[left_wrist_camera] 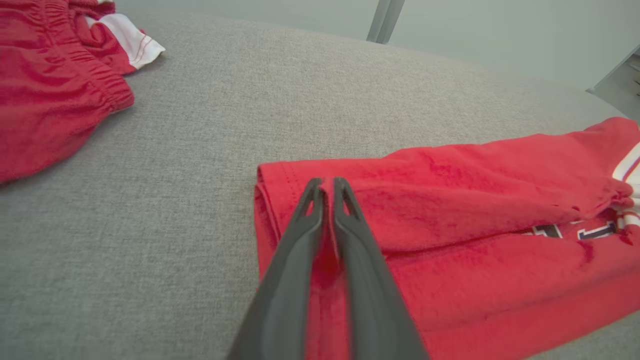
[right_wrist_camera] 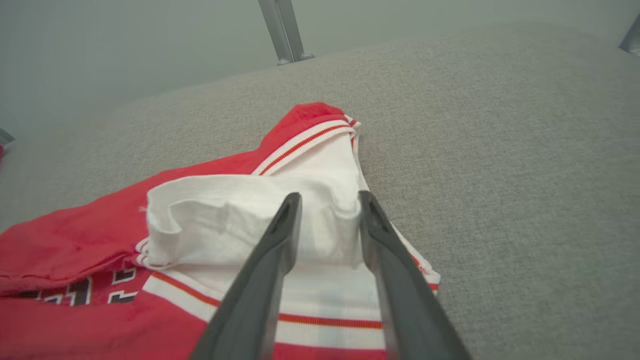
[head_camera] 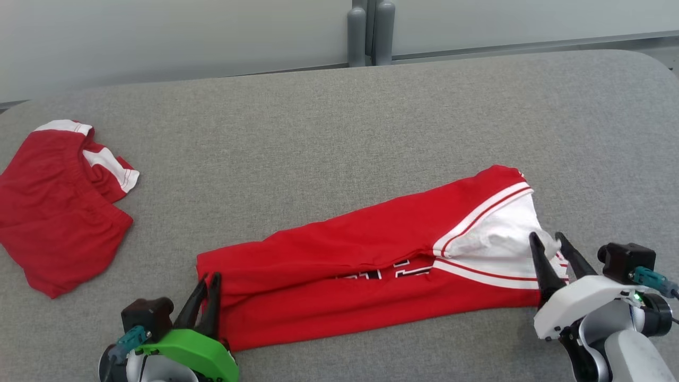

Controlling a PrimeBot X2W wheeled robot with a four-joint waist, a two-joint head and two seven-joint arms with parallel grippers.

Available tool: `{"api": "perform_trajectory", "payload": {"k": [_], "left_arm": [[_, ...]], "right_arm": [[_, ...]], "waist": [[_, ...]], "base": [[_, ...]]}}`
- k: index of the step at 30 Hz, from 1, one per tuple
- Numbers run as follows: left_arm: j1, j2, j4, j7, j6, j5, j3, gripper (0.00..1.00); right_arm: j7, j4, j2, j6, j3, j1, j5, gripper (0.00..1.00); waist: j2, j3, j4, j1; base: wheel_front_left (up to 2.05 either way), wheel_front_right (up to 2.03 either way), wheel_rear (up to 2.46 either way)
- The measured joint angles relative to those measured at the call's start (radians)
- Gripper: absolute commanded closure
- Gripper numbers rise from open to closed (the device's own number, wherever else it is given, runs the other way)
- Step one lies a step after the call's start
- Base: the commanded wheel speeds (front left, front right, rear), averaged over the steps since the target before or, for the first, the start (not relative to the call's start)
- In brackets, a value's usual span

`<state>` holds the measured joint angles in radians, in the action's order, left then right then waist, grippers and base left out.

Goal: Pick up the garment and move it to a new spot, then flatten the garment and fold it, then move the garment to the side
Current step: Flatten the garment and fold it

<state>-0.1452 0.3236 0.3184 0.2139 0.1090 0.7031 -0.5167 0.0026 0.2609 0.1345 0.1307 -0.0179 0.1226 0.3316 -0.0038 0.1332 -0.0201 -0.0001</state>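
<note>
The garment (head_camera: 345,254) is a red jersey with white trim and dark lettering. It lies folded lengthwise as a long strip across the near part of the grey table (head_camera: 339,122). My left gripper (head_camera: 208,277) is at the strip's left end. In the left wrist view its fingers (left_wrist_camera: 327,181) are pressed almost together, with a thin ridge of the red garment (left_wrist_camera: 475,200) pinched between them. At the right end, my right gripper (head_camera: 545,236) has its jaws apart. In the right wrist view its fingers (right_wrist_camera: 330,196) flank a raised white fold of the garment (right_wrist_camera: 75,235).
A second red garment with white trim (head_camera: 53,212) lies crumpled at the table's far left and also appears in the left wrist view (left_wrist_camera: 45,90). Two grey posts (head_camera: 370,32) stand behind the table's back edge. Bare grey cloth stretches behind and to the right of the jersey.
</note>
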Motion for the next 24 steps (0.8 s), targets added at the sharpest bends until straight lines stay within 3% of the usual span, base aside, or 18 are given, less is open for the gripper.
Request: {"api": "perform_trajectory", "payload": {"k": [9, 16, 24], "left_arm": [[0.114, -0.009, -0.079, 0.031, 0.034, 0.030, 0.045, 0.00], [0.146, 0.007, -0.155, 0.041, 0.077, 0.007, 0.075, 0.00], [0.146, 0.013, -0.199, 0.034, 0.107, -0.017, 0.069, 0.00]], "right_arm": [[-0.059, -0.003, -0.013, 0.000, -0.077, -0.096, -0.030, 0.00], [-0.047, -0.066, -0.028, 0.000, -0.151, -0.130, -0.081, 0.00], [-0.003, -0.114, -0.039, 0.000, -0.162, -0.138, -0.104, 0.00]], "waist": [[0.0000, -0.024, -0.002, 0.0000], [0.0000, -0.053, -0.003, 0.0000], [0.0000, -0.083, 0.001, 0.0000]], "base": [[0.00, 0.00, 0.00], [0.00, 0.00, 0.00], [0.00, 0.00, 0.00]]}}
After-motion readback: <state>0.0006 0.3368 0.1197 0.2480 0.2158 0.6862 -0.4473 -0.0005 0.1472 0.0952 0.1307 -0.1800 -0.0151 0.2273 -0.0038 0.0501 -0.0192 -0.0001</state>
